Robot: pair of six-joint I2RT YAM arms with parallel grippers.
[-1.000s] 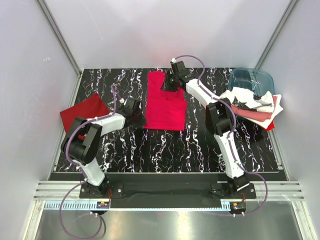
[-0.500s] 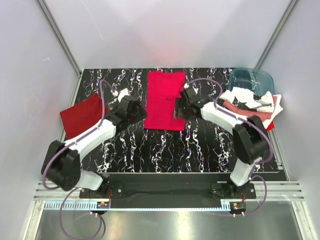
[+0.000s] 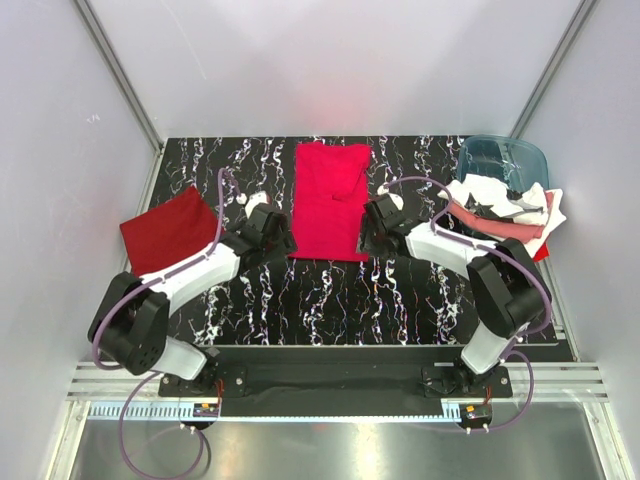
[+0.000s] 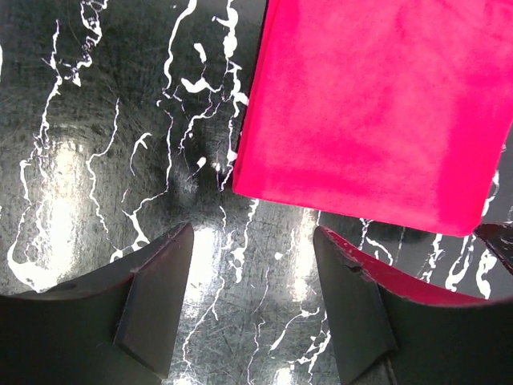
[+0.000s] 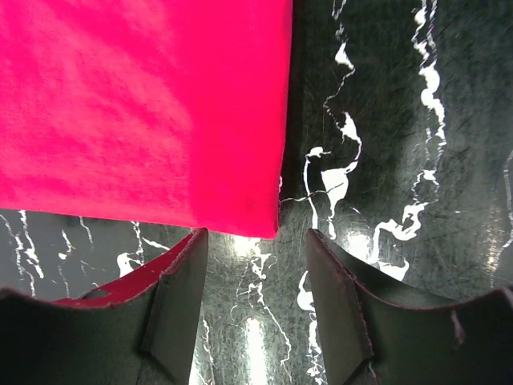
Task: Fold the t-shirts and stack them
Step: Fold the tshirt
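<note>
A bright crimson t-shirt (image 3: 331, 198) lies flat in a long folded strip at the table's middle back. My left gripper (image 3: 281, 237) hangs open just off its near left corner (image 4: 256, 180), with only bare table between the jaws. My right gripper (image 3: 368, 236) is open too, by the near right corner (image 5: 268, 220), holding nothing. A darker red folded t-shirt (image 3: 168, 228) lies at the far left. At the right, white, salmon pink and red t-shirts (image 3: 505, 213) sit in a loose pile.
A translucent blue-teal tub (image 3: 503, 158) stands at the back right behind the pile. The black marbled table (image 3: 330, 300) ends at a metal rail along the near edge. White walls close in at left, right and back.
The right arm has swung to the near right corner of the crimson t-shirt from its far end. Both grippers opened. The t-shirt's top now lies flat.
</note>
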